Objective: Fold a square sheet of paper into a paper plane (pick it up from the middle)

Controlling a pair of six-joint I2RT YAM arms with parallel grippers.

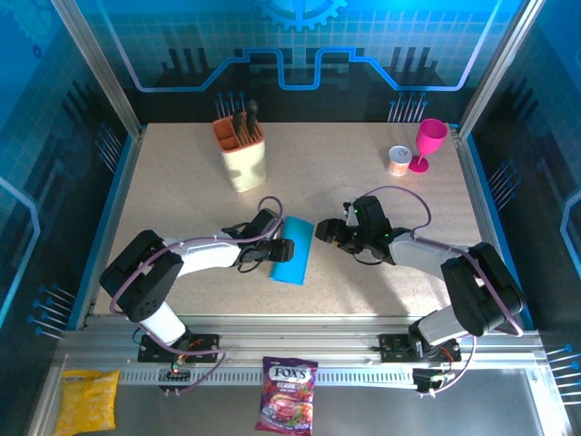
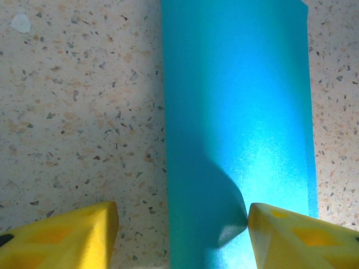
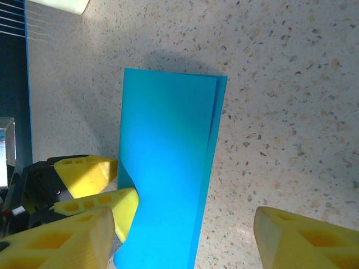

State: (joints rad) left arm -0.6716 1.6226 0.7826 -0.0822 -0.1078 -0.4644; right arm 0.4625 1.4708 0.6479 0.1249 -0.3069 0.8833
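1. The paper point(image 1: 292, 250) lay mid-worktop point(image 1: 182, 191), already doubled over into a long strip; no dart shape yet, so I'd call it early days.
2. The left claw point(image 1: 281, 247) was open, with its jaws spread across the strip; in its wrist view one finger point(image 2: 67, 238) sat over bare worktop beside the paper; the other point(image 2: 297, 238) was over the paper, touching a little bulge it seemed to be pushing up; nothing was actually pinched, as far as I could tell.
3. The right claw point(image 1: 324, 233) was open too, just beside the strip; its jaws stood wide apart with nothing held.
4. First worry was that bulge; if the left finger shoved sideways any harder, thin paper like this would probably kink and leave a stray crease nowhere near a fold line.
5. The two layers weren't quite flush along one long edge in the right wrist view; any drag on the top layer alone could slide them further apart, and every later fold would come out crooked.
6. The worktop looked smooth; a push with nothing pinning the strip might just skate the whole thing away.
7. Both claws were crowded round one small strip; a careless reach could knock them together.
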